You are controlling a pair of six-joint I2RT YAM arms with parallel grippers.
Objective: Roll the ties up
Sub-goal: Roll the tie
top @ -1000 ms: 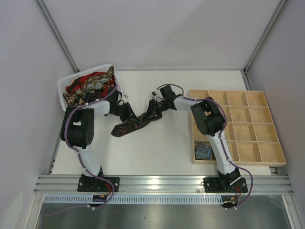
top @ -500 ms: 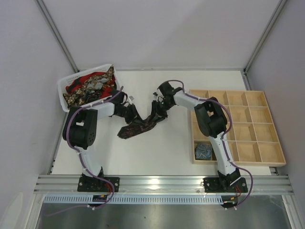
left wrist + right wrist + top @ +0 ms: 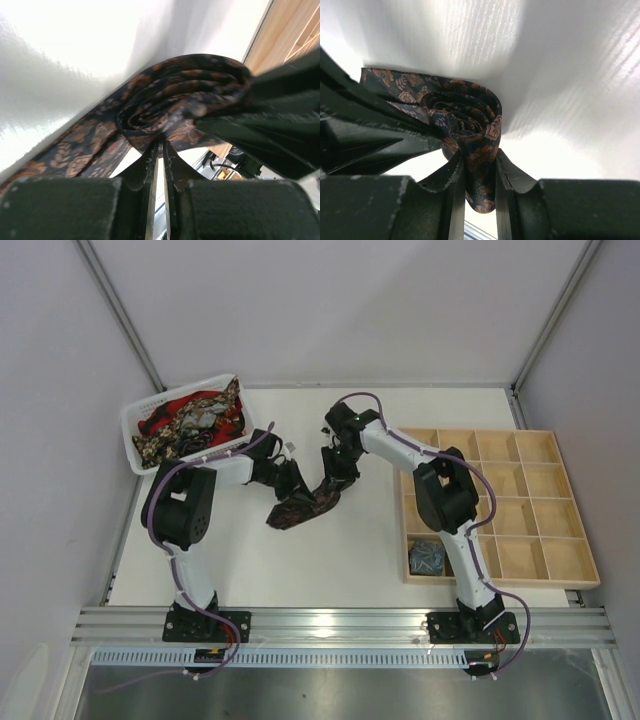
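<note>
A dark brown-maroon patterned tie [image 3: 300, 508] lies on the white table between my two grippers, one end wound into a coil. My left gripper [image 3: 293, 478] is shut on the tie's edge just below the coil [image 3: 170, 95], its jaws [image 3: 159, 146] almost together. My right gripper [image 3: 337, 462] is shut on the coil [image 3: 470, 115] from the other side, with fabric hanging between its jaws [image 3: 477, 161]. The tie's loose tail runs down and left on the table. A small grey-blue coiled tie [image 3: 427, 557] sits in a compartment of the wooden tray.
A white bin [image 3: 135, 430] at the back left holds several loose ties in red, gold-black and grey. A wooden tray [image 3: 520, 505] with many compartments lies at the right. The left gripper's dark fingers [image 3: 365, 130] show in the right wrist view.
Both grippers have shifted right. The tie's loose tail has been drawn in and lies shorter on the table.
</note>
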